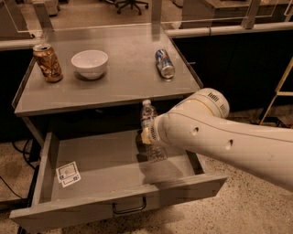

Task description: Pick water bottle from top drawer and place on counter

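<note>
the small clear ribbed plastic water bottle (146, 118) stood upright in the open, wide grey metal top drawer (100, 160), toward its two o'clock. the white arm (219, 137) put its gripper (141, 139) against the bottle (clamped or not, i couldn't tell). the flat grey metal counter (128, 68) lay at twelve.

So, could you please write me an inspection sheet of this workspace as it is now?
Surface: counter grey metal, top drawer pulled open below it.
Job's things: water bottle upright in the drawer, not yet on the counter.
Clutter: brown can, white bowl, blue can lying down on counter; white card in drawer.
Grippers: pincer at the bottle, mostly hidden by the arm.
Cables: dark cable on floor, left.
Surroundings: speckled floor, chair base behind.
</note>
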You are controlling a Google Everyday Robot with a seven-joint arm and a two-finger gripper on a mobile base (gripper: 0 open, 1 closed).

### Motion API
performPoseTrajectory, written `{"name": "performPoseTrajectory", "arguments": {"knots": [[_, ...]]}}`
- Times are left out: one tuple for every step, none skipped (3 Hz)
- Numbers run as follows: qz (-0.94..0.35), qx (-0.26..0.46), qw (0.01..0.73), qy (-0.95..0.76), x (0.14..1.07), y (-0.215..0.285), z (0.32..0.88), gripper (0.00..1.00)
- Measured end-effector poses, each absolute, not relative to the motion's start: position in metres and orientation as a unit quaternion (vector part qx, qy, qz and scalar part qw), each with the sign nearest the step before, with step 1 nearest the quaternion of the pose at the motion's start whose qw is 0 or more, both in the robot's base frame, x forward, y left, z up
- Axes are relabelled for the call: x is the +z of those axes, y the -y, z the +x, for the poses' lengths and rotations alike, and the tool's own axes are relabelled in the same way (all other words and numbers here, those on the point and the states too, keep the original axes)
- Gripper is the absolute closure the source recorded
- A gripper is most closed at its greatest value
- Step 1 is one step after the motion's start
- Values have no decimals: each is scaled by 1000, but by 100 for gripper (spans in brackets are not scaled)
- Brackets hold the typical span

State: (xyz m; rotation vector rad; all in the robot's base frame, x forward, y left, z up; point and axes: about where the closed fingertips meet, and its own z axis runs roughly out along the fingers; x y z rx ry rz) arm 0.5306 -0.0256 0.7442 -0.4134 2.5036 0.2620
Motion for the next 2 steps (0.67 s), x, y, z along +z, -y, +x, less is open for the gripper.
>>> {"name": "performPoseTrajectory", "arguments": {"knots": [[-150, 93, 313, -933, 757, 30, 531, 100], [-141, 77, 333, -929, 766, 36, 528, 100]]}}
